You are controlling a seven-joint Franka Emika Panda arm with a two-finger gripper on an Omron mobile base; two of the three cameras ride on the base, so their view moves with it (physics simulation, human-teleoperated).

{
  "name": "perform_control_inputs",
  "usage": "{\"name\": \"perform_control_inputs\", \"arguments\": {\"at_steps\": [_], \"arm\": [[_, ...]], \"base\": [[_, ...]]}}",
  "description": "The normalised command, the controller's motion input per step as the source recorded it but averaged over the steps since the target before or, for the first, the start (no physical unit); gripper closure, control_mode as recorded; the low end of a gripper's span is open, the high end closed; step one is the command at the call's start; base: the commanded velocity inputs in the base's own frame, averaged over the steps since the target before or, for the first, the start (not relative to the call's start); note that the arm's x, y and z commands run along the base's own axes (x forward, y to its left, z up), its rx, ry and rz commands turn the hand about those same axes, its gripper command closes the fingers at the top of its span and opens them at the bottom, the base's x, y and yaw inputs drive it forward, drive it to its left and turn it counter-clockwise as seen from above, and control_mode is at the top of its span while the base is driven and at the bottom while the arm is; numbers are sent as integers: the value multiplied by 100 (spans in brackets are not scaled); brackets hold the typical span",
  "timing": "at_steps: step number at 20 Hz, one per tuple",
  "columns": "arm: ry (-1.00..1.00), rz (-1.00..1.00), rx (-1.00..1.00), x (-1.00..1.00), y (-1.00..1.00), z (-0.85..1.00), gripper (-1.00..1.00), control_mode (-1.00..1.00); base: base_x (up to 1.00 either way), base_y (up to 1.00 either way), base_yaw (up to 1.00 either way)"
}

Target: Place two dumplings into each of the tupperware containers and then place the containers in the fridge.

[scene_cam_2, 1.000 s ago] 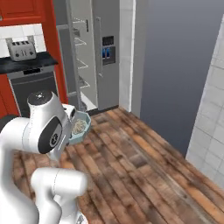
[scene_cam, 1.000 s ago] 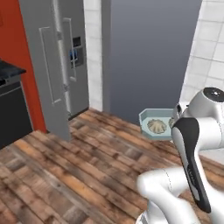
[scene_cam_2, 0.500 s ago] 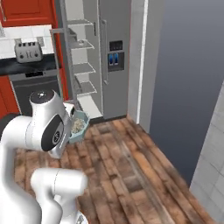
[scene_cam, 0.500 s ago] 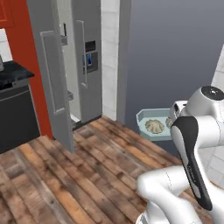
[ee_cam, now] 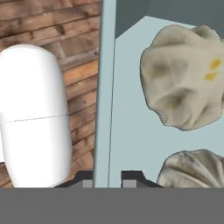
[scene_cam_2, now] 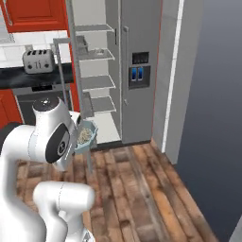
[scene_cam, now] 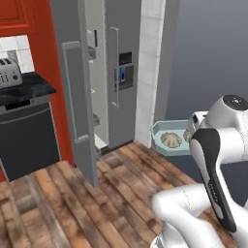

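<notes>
So the jaws (ee_cam: 108,178) sit nearly closed, pinched on the thick rim of the shallow pale blue-green tupperware container (scene_cam: 170,150), which rides up in the air at the end of the arm with two tan crimped dumplings (ee_cam: 183,83) inside. The tall grey fridge (scene_cam_2: 134,71) stands ahead with its door (scene_cam: 77,106) swung open. Its pale inner shelves (scene_cam_2: 97,82) lie forward and to the left of the tub, so I'd guess the carry has to head that way.

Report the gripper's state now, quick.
Gripper: shut on the rim of the shallow pale blue-green rectangular tub holding two tan crimped dumplings.
</notes>
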Motion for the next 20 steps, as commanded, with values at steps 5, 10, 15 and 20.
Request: {"name": "perform_control_inputs", "arguments": {"at_steps": [5,10,15,20], "arm": [[0,0,0,0,0,0,100,100],[0,0,0,0,0,0,100,100],[0,0,0,0,0,0,100,100],[0,0,0,0,0,0,100,100]], "base": [[100,-25,29],[100,-48,28],[100,-61,32],[100,-65,34]]}}
